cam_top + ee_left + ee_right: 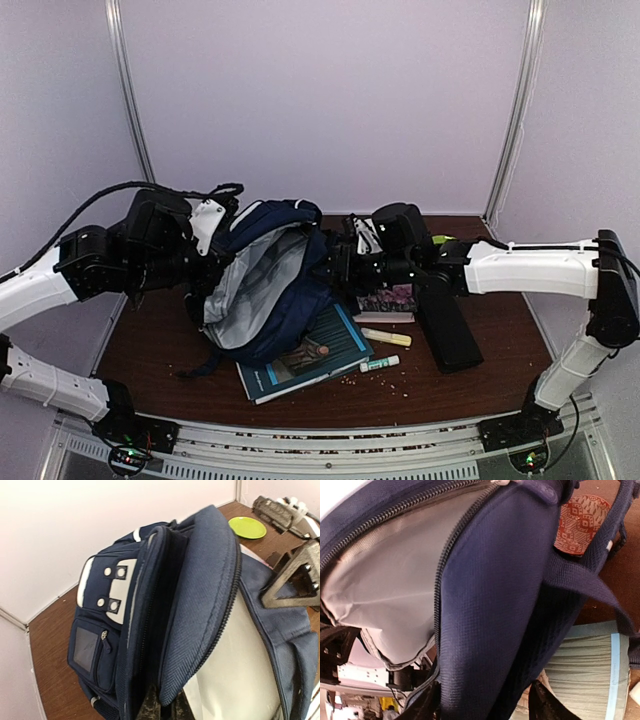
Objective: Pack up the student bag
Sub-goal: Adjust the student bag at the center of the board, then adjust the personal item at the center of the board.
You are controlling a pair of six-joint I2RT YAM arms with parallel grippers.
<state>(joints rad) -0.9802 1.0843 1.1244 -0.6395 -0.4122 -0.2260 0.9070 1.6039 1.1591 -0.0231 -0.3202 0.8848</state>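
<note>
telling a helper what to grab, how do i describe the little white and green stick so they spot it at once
Start at the navy student bag mid-table and find the teal book poking out under its near side. Off the book's right corner lies the white stick with a green end; the pale yellow marker just behind it is longer and has no green.

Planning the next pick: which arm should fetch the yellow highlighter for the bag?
Right, probably. The right gripper has its jaws apart, and the yellow highlighter lies near it. The left gripper is shut on the student bag, holding it open.
</note>
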